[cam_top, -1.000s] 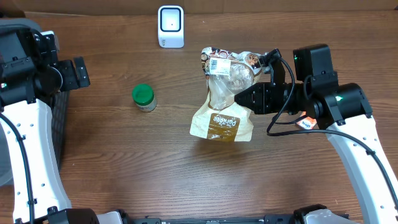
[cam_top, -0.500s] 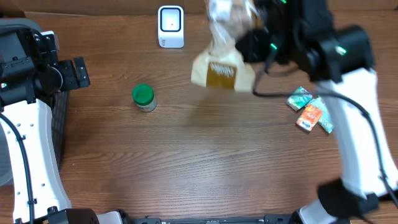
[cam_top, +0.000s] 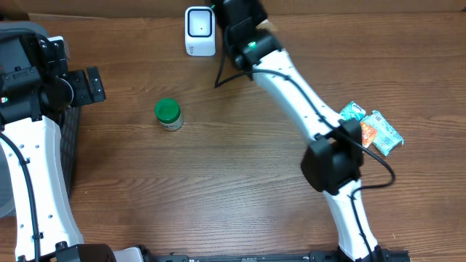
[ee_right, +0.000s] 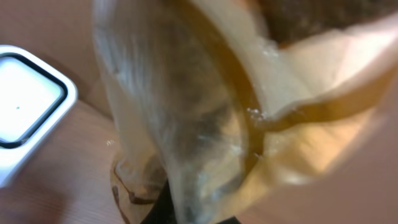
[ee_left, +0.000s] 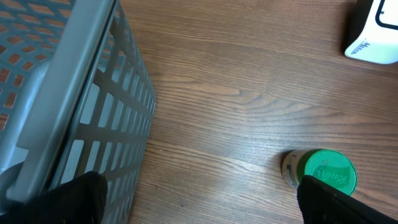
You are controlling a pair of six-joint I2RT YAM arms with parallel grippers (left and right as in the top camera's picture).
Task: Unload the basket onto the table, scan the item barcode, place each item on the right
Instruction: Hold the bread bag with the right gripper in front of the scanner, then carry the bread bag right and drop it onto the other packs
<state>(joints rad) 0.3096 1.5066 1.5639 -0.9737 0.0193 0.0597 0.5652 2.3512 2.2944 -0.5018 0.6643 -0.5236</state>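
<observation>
Right wrist: right fingers [ee_right: 163, 215] clamped on bag [ee_right: 186, 124] beside scanner [ee_right: 28, 112]; left fingers [ee_left: 336, 202] wide apart.

The left arm [cam_top: 33, 167] stands along the left edge of the worktop, its white link rising to a black wrist. The left gripper [cam_top: 93, 84] points steeply down to the right, and the fingers [ee_left: 81, 196] are spread wide with nothing between them. The right arm [cam_top: 298, 94] is stretched far out: from its base at the near edge it bends at the elbow [cam_top: 331, 166] and runs diagonally up and to the left. The right gripper [cam_top: 237, 11] sits at the far edge, partly cut off, closed on a bag [ee_right: 186, 112] that hides its fingers.
</observation>
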